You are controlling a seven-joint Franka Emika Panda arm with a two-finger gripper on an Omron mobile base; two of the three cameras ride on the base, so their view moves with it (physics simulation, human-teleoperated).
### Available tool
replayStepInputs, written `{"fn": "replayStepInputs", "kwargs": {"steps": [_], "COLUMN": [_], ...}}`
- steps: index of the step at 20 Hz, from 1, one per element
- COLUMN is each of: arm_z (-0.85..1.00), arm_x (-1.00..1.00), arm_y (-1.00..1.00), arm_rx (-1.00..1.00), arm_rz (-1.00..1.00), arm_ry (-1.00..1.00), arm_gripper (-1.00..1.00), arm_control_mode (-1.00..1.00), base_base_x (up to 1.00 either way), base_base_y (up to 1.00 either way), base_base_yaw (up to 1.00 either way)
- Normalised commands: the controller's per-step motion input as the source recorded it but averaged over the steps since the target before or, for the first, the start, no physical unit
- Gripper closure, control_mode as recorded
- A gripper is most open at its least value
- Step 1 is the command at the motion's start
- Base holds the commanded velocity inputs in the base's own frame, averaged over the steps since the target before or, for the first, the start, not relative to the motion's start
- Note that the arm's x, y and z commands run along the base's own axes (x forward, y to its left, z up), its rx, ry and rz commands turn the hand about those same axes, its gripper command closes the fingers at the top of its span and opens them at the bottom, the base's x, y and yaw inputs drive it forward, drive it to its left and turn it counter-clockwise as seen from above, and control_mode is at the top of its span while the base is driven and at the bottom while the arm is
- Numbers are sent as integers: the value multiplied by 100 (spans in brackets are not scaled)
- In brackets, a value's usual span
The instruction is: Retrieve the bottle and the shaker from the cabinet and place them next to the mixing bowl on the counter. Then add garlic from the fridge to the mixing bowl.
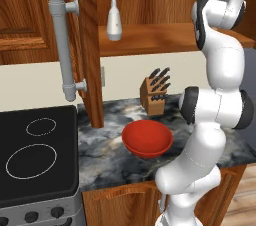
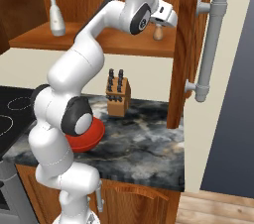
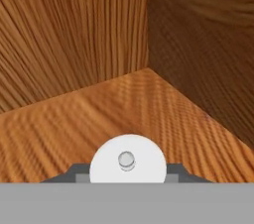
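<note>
The open wooden cabinet fills the top of both base views, its doors swung wide with grey bar handles; its upper part is cut off by the frame. Below it runs the dark marbled counter, with a black stovetop at nine o'clock in the left base view, partly cropped. The white arm rises from the base and reaches up into the cabinet, hiding much of the red mixing bowl in the right base view. A wooden knife block stands at the bowl's twelve o'clock against the wall. On the cabinet shelf the pale bottle stands upright towards the left. The gripper sits over the small shaker at the shelf's right, most of which the hand hides. In the hand view the shaker's round white top sits at six o'clock, a dark fingertip pressed against each flank: the jaws are clamped on it.
</note>
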Motion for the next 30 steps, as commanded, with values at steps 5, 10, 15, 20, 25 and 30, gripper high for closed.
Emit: {"fn": "replayStepInputs", "kwargs": {"steps": [5,10,15,20,25,30], "arm_z": [0,0,0,-17,-33,-25], "arm_x": [0,-1,-49,-93,-94,-89], "arm_y": [0,-1,-5,22,64,44], "arm_rx": [0,0,2,1,0,0], "arm_rz": [0,0,-5,-4,-2,0], "arm_ry": [0,0,-13,-11,0,0], "arm_gripper": [100,100,100,100,100,100], "arm_control_mode": [-100,-100,-100,-100,-100,-100], "base_base_x": [0,0,0,0,0,0], "base_base_y": [0,0,0,0,0,0], "base_base_yaw": [0,0,0,0,0,0]}}
